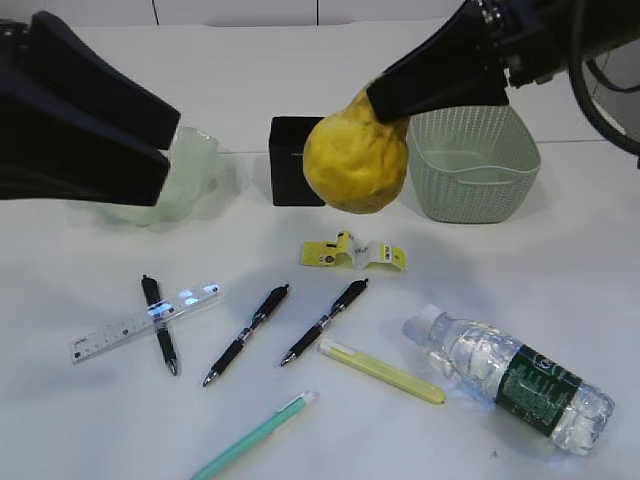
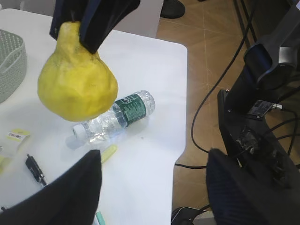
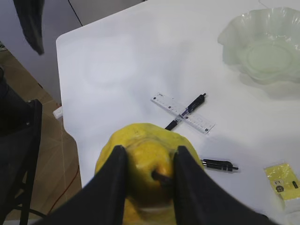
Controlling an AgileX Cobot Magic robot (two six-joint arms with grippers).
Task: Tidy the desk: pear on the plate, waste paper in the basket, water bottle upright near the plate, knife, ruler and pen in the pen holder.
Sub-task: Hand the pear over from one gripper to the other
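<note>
My right gripper (image 1: 385, 100) is shut on the top of a yellow pear (image 1: 355, 150) and holds it in the air in front of the black pen holder (image 1: 293, 160); its fingers clamp the pear's stem end (image 3: 147, 159). The pear also shows in the left wrist view (image 2: 77, 79). My left gripper (image 1: 165, 150) is open and empty, held high in front of the pale green plate (image 1: 200, 170), which it partly hides. A water bottle (image 1: 510, 380) lies on its side at the front right. Yellow waste paper (image 1: 352, 252), a clear ruler (image 1: 145, 322), three black pens (image 1: 245, 335), a yellow knife (image 1: 380, 372) and a green pen (image 1: 255, 435) lie on the table.
A green mesh basket (image 1: 475, 165) stands at the back right, right of the pen holder. One black pen (image 1: 158, 322) lies crossed under the ruler. In the left wrist view the table's edge (image 2: 180, 140) drops to a floor with cables.
</note>
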